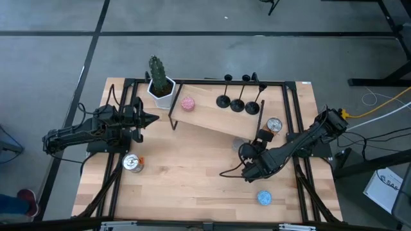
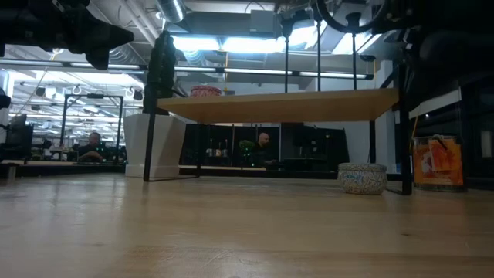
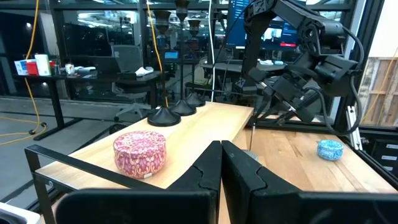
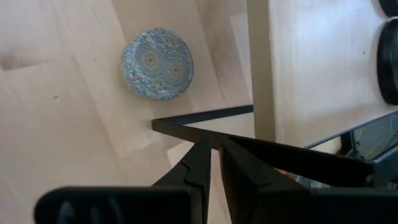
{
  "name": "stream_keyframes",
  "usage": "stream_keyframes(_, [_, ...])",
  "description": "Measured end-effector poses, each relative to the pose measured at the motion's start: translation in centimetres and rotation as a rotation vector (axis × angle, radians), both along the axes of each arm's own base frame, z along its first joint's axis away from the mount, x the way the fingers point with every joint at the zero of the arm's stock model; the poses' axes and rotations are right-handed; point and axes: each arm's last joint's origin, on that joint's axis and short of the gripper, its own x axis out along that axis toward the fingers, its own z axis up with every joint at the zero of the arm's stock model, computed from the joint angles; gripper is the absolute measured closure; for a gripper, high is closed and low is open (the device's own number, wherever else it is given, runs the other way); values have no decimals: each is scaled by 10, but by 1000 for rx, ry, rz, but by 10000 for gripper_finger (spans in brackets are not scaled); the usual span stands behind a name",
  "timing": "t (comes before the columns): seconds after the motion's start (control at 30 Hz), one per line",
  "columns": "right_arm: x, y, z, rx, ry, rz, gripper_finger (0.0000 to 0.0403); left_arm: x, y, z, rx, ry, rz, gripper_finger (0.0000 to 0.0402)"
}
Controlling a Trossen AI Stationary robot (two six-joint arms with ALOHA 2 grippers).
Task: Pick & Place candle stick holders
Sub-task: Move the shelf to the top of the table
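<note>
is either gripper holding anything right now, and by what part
The right gripper holds the shelf by its black frame. The left gripper is shut and empty beside the raised shelf. The right gripper is closed on the frame at the shelf's end. All three candle stick holders stand on the shelf.

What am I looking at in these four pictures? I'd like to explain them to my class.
Two robot arms work at a wooden table. One picture looks straight down, one sits level with the tabletop, and one comes from each wrist. The left end effector waits shut near a potted cactus. The right end effector, nearly shut, holds the shelf's black frame. On a raised wooden shelf stand three black candle stick holders and a pink tin. On the table lie a blue tin, a grey tin and two metal cans.
</note>
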Motion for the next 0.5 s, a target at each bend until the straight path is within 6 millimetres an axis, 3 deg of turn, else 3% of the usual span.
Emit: stream_keyframes(0.5, [3, -15, 3, -103, 50, 36, 365, 0, 0, 0, 0, 0, 0, 396])
